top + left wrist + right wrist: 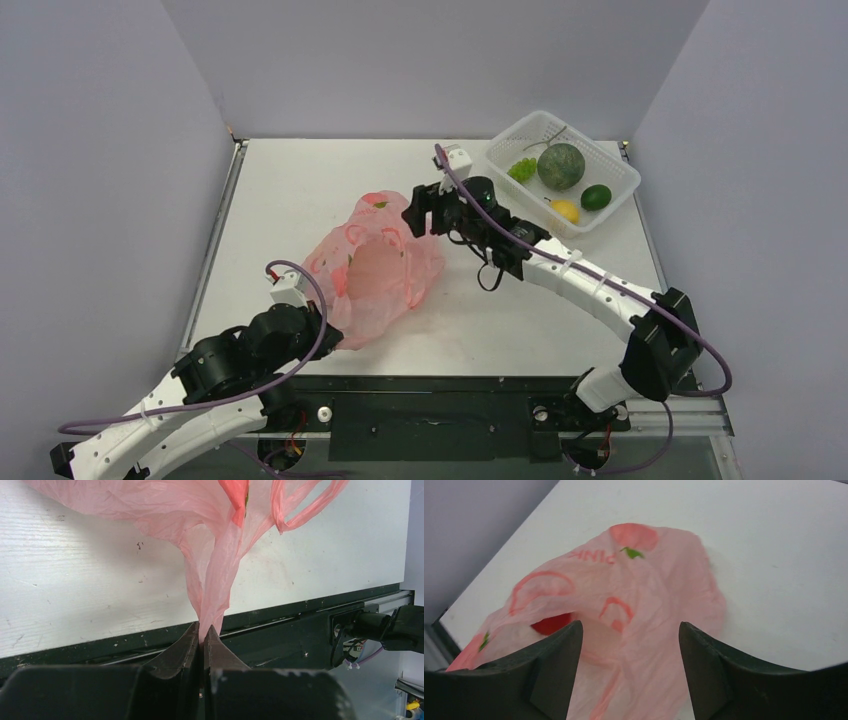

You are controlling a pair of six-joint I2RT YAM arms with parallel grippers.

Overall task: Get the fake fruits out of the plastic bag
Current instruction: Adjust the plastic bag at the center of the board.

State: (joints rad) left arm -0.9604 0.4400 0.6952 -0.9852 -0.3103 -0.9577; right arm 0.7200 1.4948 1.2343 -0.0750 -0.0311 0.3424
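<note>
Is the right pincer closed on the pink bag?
No, the right pincer hangs open over the plastic bag, its jaws wide apart with no plastic pinched between them.

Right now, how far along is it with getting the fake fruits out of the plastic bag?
Done: the melon, dark green oval, lemon and leafy piece sit in the white basket. In hand: the left gripper is shut on the edge of the pink bag, and the open right gripper hangs near its mouth. Left: a solid red shape inside the bag, probably the red fruit; anything else inside is hidden.
</note>
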